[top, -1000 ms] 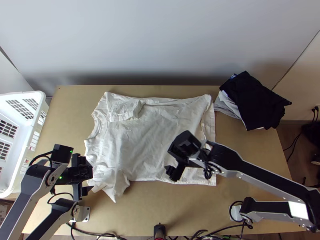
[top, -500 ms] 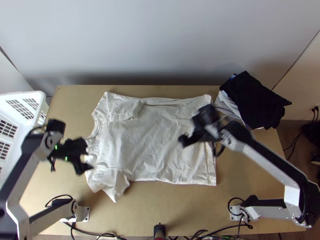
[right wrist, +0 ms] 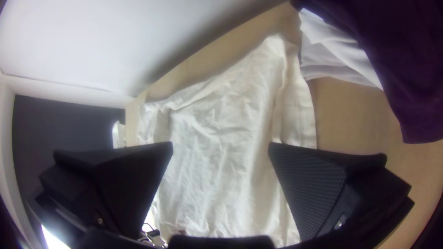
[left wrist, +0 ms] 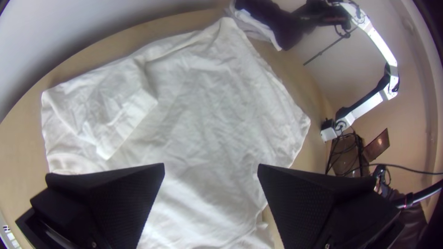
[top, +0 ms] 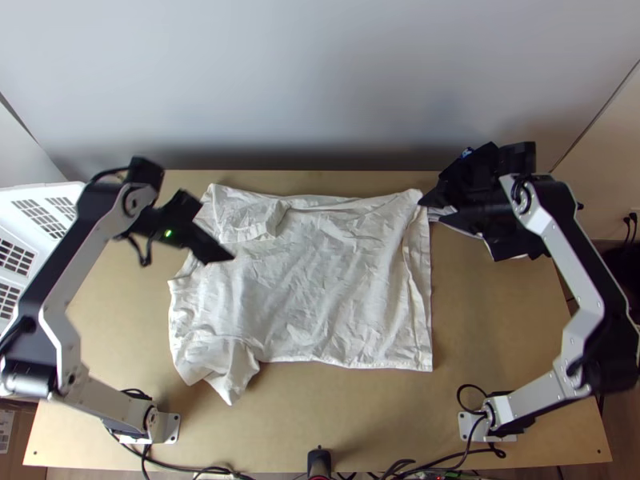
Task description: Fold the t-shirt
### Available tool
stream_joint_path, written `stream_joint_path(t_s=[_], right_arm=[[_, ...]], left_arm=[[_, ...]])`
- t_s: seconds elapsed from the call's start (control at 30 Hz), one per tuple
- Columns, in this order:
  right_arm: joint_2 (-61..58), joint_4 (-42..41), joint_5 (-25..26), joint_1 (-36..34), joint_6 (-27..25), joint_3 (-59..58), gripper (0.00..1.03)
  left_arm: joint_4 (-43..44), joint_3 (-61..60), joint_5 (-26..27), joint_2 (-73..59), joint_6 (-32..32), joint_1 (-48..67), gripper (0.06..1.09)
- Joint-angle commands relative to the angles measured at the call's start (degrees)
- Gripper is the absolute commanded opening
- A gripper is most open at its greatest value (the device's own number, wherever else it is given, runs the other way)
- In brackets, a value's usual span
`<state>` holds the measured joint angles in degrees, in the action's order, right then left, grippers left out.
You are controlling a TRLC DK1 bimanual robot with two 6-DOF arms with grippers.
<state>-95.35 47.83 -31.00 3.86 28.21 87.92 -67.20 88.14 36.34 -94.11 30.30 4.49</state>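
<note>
Well, left hand (top: 211, 230) and right hand (top: 437, 208) gape wide near opposite edges of the t-shirt (top: 320, 280).

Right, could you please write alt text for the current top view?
A wrinkled white cloth T-shirt lies spread on a light wooden table. The black left gripper hovers open over its left part; the black right gripper is open beside a pile of black and white cloth.

L gripper (top: 214, 228) moved out over t-shirt (top: 320, 280), far side, R gripper (top: 436, 208) moved far R, nr dark clothes (top: 506, 246)
</note>
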Motion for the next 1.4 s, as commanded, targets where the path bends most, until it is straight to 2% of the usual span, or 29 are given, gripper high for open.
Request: stream_joint_path(t_s=[0.0, 0.1, 0.17, 0.23, 0.3, 0.43, 0.67, 0.77, 0.87, 0.93, 1.0, 1.13, 1.37], right_arm=[[-8.5, 1.2, -4.3, -4.3, -1.0, 8.5, 0.97], [-11.6, 1.6, -4.2, -2.9, -4.6, 11.8, 0.97], [-14.2, 3.8, -3.5, -1.7, -9.3, 15.2, 0.97], [-16.6, 7.0, -1.0, -0.5, -13.9, 18.5, 0.97], [-18.6, 7.8, 2.4, 0.2, -16.2, 20.7, 0.97], [-23.6, 8.9, 4.5, -0.1, -17.0, 25.3, 0.97], [-28.1, 8.9, 4.6, -0.2, -17.3, 30.7, 0.97], [-29.7, 10.3, 4.6, -0.5, -15.6, 32.8, 0.97], [-31.7, 19.5, 4.5, 0.0, -13.7, 36.3, 0.97], [-31.1, 27.0, 4.6, 1.2, -15.7, 36.1, 0.98], [-28.7, 29.9, 4.6, 1.9, -16.9, 32.4, 0.98], [-24.6, 27.7, 4.6, 0.8, -18.0, 25.1, 0.98], [-23.2, 14.6, 4.7, 0.4, -21.7, 24.0, 0.98]], left_arm=[[0.0, 14.2, 6.6, -11.3, -7.4, 2.9, 1.04], [0.0, 19.1, 6.9, -17.2, -9.2, 1.5, 1.04], [-0.2, 23.1, 6.6, -21.2, -10.7, 0.3, 1.04], [0.0, 26.6, 5.2, -24.1, -11.0, -1.2, 1.04], [0.2, 29.8, 2.6, -27.0, -11.1, -2.0, 1.04], [0.8, 35.4, -2.4, -32.6, -11.1, -3.8, 1.04], [3.3, 40.0, -7.7, -39.5, -10.0, -7.2, 1.04], [3.9, 40.3, -8.2, -41.0, -9.7, -8.2, 1.04], [1.4, 40.4, -8.2, -41.5, -10.2, -8.3, 1.04], [-5.0, 40.4, -8.2, -40.3, -7.5, -7.3, 1.04], [-10.7, 38.7, -8.2, -38.2, -5.2, -6.2, 1.04], [-12.3, 36.7, -8.3, -35.9, -4.0, -6.8, 1.04], [-1.8, 40.4, -8.8, -38.5, -3.1, -9.1, 1.04]])
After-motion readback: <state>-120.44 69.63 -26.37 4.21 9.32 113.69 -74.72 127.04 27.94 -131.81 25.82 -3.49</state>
